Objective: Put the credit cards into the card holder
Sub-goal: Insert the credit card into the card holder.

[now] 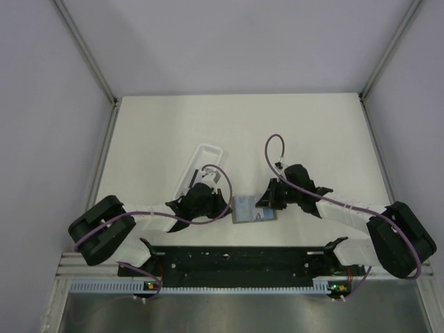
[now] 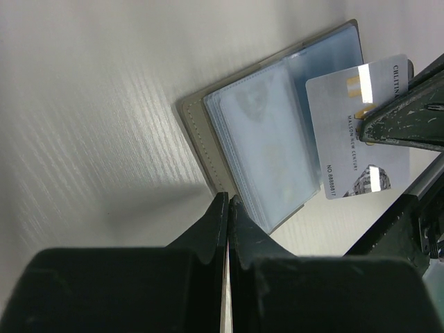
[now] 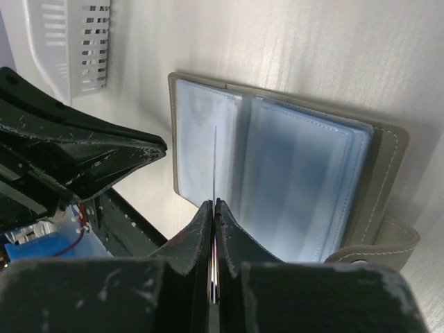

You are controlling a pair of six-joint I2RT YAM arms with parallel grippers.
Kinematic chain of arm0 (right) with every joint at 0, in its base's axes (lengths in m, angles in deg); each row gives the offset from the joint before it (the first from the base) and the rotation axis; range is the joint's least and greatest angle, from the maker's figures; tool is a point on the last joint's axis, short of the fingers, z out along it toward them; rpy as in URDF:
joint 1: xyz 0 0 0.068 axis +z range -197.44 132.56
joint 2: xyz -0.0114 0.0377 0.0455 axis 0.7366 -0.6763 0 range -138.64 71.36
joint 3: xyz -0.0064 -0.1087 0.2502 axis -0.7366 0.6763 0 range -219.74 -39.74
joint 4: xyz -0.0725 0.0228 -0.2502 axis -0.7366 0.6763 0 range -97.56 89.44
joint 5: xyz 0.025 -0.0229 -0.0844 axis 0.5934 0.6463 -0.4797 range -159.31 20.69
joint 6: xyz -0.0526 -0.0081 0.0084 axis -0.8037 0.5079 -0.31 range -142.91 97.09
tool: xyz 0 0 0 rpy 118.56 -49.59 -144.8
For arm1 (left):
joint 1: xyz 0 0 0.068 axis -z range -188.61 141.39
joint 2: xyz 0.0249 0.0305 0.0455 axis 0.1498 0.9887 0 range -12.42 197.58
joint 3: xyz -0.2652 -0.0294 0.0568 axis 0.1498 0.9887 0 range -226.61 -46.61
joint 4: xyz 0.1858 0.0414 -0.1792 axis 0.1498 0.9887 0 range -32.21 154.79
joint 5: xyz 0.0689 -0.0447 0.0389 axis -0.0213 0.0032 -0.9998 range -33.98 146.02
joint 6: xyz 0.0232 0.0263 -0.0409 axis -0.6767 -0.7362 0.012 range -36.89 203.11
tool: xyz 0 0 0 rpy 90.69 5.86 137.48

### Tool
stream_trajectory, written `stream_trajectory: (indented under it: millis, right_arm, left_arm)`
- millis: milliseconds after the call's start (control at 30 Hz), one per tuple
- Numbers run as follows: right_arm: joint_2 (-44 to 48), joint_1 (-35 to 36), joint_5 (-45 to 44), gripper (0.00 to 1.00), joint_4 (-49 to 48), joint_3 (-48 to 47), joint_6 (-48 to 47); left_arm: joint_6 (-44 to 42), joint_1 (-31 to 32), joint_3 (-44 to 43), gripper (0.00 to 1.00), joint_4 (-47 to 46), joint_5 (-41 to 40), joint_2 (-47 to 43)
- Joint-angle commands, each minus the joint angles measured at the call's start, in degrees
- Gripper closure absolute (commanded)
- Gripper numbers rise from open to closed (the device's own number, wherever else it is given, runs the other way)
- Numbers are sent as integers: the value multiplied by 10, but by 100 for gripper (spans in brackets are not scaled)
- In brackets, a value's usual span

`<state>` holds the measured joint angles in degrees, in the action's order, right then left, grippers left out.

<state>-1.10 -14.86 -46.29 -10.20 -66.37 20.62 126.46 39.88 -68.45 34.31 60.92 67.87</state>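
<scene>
Filling the middle of the overhead view, a matt white table [image 1: 159, 132] with fine, faint streaks like wood grain sits inside an enclosure of plain pale lilac-grey walls [image 1: 41, 104], with slim aluminium posts [image 1: 87, 52] running up from its far corners. A long white plastic tray with rounded ends and slotted sides [image 1: 202, 158] lies aslant on the left half. Near the table's front edge at the centre, the flat grey stitched card holder [image 1: 253, 208] lies open and face up, showing glossy bluish clear-plastic sleeves stacked like pages, a stitched border and a rounded snap tab [image 3: 381, 243] at one corner. It lies between the two black grippers. The left gripper [image 2: 227, 201] has its scuffed, wedge-shaped fingers pressed together just beside the holder's edge; whether anything thin sits between them cannot be told. The right gripper [image 3: 214, 205] is clamped on a pale silvery-grey plastic credit card [image 2: 354, 132], thin and rigid, with small dark printing and bright reflections. The card is held on edge over the open sleeves; whether it touches them cannot be told. Purple cables [image 1: 274, 149] loop above both arms.
</scene>
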Motion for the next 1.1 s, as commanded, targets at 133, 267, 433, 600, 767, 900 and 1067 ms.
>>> stream_trajectory:
  millis: [133, 267, 433, 600, 767, 900, 1067]
  right_arm:
    - [-20, -16, -6, 100, -26, 2, 21]
    - [-29, -16, -6, 100, -29, 2, 21]
    - [-46, -16, 7, 100, -38, -2, 19]
    - [-58, -17, 13, 100, -39, -4, 13]
    - [-65, -17, 18, 100, -41, -5, 3]
    - [-72, -17, 28, 100, -58, -1, -4]
    - [-82, -17, 37, 100, -83, 2, -12]
  left_arm:
    - [-6, 1, 4, 100, -30, 3, 4]
    - [-9, 1, 1, 100, -24, 1, 8]
    - [-9, 1, 0, 100, -24, 3, 18]
    - [-9, 1, -1, 100, -30, 6, 29]
    - [-8, 1, -4, 100, -34, 9, 39]
    - [-8, 1, -4, 100, -36, 12, 44]
    - [-9, 1, -3, 100, -33, 11, 42]
